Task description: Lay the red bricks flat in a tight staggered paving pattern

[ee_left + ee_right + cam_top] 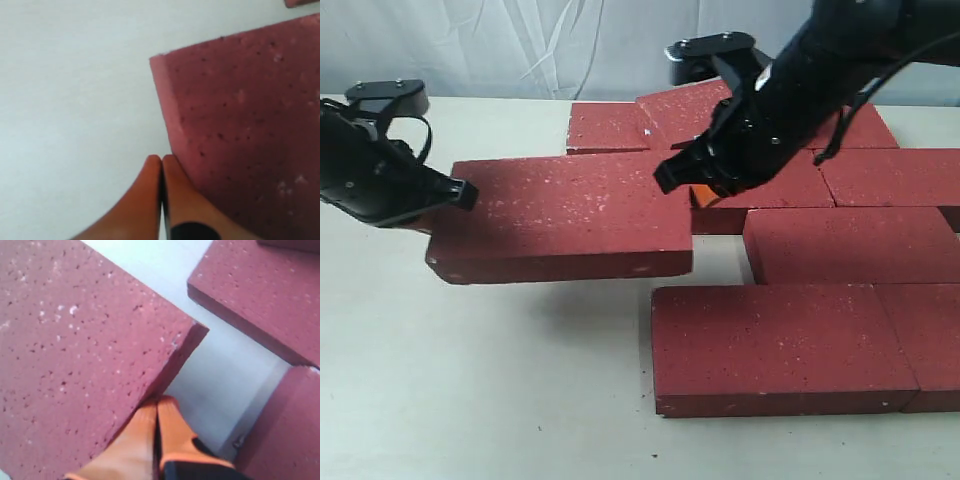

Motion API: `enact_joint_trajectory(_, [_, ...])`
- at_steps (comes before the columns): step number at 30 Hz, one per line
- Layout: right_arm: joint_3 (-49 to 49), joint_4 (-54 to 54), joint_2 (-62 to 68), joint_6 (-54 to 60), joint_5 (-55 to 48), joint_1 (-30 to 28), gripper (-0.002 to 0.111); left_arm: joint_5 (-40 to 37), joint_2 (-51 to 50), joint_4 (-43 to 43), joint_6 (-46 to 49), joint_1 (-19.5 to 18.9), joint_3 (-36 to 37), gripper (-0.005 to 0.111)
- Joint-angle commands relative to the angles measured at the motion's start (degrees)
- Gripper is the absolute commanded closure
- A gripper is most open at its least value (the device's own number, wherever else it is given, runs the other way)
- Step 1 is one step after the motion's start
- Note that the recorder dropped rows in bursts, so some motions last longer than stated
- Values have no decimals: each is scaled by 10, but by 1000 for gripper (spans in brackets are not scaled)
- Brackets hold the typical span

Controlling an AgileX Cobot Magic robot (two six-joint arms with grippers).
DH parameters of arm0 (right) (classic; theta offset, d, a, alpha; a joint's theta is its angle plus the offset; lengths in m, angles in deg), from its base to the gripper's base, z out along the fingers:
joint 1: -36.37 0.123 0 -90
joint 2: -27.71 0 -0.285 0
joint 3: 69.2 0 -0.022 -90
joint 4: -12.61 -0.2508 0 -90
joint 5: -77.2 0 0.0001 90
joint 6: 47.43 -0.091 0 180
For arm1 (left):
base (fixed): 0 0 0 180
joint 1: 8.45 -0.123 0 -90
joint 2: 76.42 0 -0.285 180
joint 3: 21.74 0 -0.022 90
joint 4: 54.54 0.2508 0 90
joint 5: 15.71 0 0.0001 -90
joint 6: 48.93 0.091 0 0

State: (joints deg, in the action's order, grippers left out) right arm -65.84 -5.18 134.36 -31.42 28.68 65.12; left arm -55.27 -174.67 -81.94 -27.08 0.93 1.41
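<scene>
On the table [470, 400], wrist views show left gripper [161, 160], right gripper [157, 401] closed.

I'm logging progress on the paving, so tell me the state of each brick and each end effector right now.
Loose brick: apparently raised off the table, squeezed from both ends.
Left end effector: shut, tips against one brick end.
Right end effector: shut, tips against the opposite end.
Other bricks: lying flat in rows except one tilted askew at the back, some gaps between.
</scene>
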Motion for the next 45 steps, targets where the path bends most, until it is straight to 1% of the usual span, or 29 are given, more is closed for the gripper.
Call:
enact_joint_trajectory(1, [-80,-50,73,-11,13,46,109,-9,6,-3,1,-30,-9,107])
enact_joint_trajectory(3, [-114,-53,105,-12,11,56,109,0,5,13,-1,-43,-9,107])
enact_joint_trajectory(6, [-156,-53,149,-14,5,66,109,26,3,11,-1,-58,-9,107])
enact_joint_trajectory(10, [-195,-65,189,-16,3,67,109,56,-12,14,-1,-61,-9,107])
enact_joint_trajectory(14, [-218,-65,220,-17,3,67,109,73,-56,15,-1,-63,-9,107])
enact_joint_trajectory(19, [-219,-50,242,-17,-1,67,109,97,-97,17,-1,-64,-9,107])
enact_joint_trajectory(24, [-219,11,266,-17,-20,67,109,130,-102,37,-1,-64,-9,107])
enact_joint_trajectory(31, [-219,68,275,-56,-30,66,109,130,-102,67,-2,-64,-9,107])
enact_joint_trajectory(34, [-219,92,273,-57,-49,66,109,123,-102,98,-3,-64,-9,107])
enact_joint_trajectory(36, [-219,103,270,-57,-68,66,109,117,-102,127,-16,-70,-9,107])
enact_joint_trajectory(38, [-219,118,266,-57,-87,66,109,116,-102,132,-28,-86,-9,107])
enact_joint_trajectory(42, [-219,159,251,-73,-105,66,109,114,-102,103,-37,-126,-9,107])
enact_joint_trajectory(45, [-219,154,234,-75,-105,66,109,118,-102,75,-33,-133,-9,107])
